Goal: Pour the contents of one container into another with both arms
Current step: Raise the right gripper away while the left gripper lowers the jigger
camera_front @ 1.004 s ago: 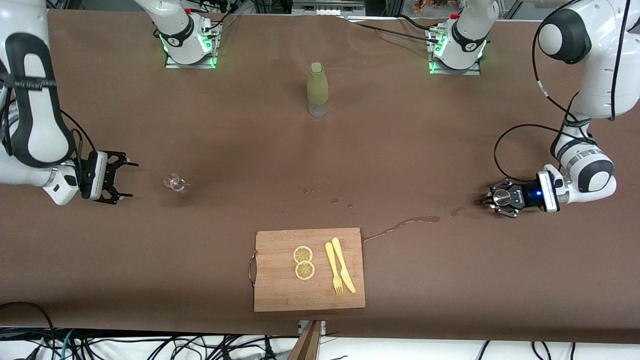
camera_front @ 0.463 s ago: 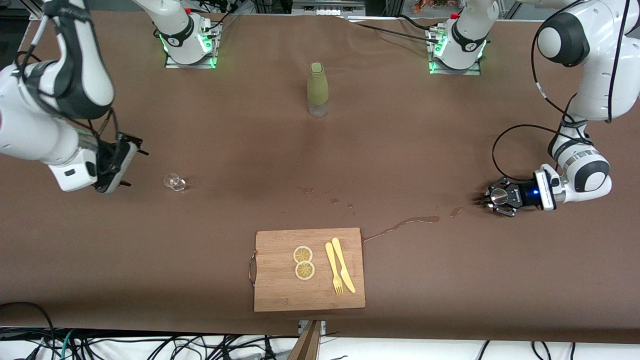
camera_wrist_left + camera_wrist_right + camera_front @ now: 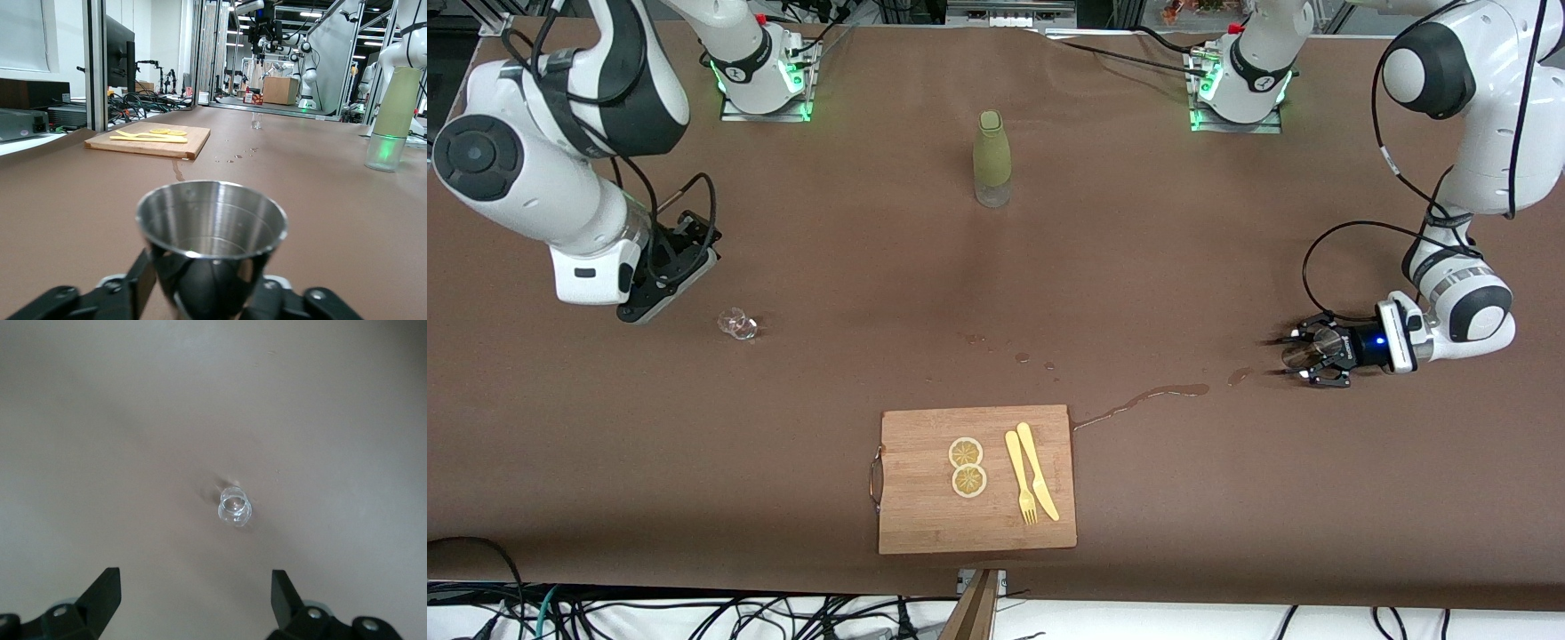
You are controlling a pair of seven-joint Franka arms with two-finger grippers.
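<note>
In the front view, the left tool [image 3: 1294,359] lay low at the left arm's end of the brown counter [image 3: 1138,249], its fingers around a small steel measuring cup [image 3: 1302,356]. Whether they gripped or had just let go could not be told from there. The right tool [image 3: 660,283] hung over the counter at the right arm's end, just beside a small clear glass [image 3: 737,324] standing on the surface. A tall green bottle [image 3: 992,158] stood midway between the bases, well apart from both tools. A wet streak [image 3: 1143,399] ran toward a wooden cutting board [image 3: 975,480].

In the left wrist view, the cup [image 3: 211,239] stood upright on the counter between the fingers [image 3: 133,283], which flanked its base; it looked released rather than clamped.

In the right wrist view, the right tool [image 3: 195,593] stood wide apart and empty, the glass [image 3: 235,506] below and a little ahead of its tips.

Judging by this, the setting-down step was in hand. The next move would call for the left tool to draw clear without tipping its vessel.
</note>
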